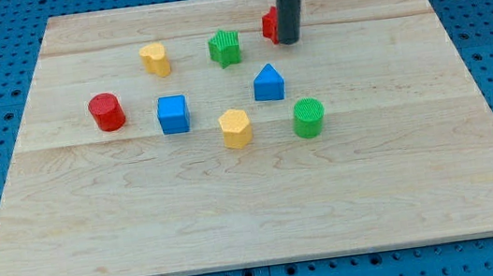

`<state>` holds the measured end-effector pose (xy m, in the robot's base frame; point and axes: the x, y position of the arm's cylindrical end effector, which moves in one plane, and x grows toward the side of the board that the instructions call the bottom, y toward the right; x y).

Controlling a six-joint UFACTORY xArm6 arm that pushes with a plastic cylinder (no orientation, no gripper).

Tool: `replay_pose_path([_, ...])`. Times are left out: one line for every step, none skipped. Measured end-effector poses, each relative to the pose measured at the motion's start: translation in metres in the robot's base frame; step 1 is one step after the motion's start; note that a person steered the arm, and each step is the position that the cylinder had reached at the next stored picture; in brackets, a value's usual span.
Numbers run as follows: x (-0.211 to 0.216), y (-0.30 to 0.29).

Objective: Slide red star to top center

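Red star (269, 24): near top ctr, mostly hidden behind my tip (288, 41), touching its right side; small nudge left approx. remains.

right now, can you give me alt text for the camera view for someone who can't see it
My tip is moving at the view's top centre of a wooden board, against the right side of a mostly hidden red block. A green star sits to its left; six more coloured blocks are scattered below.
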<state>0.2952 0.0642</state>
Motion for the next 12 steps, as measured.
replay_pose_path([-0.017, -0.014])
replay_pose_path([-0.031, -0.019])
replay_pose_path([-0.035, -0.020])
replay_pose_path([-0.027, 0.007])
replay_pose_path([-0.033, 0.026])
replay_pose_path([-0.049, 0.021])
replay_pose_path([-0.050, 0.008])
replay_pose_path([-0.050, -0.001])
replay_pose_path([-0.054, -0.004])
replay_pose_path([-0.058, -0.011])
replay_pose_path([-0.038, -0.011])
replay_pose_path([-0.020, -0.017])
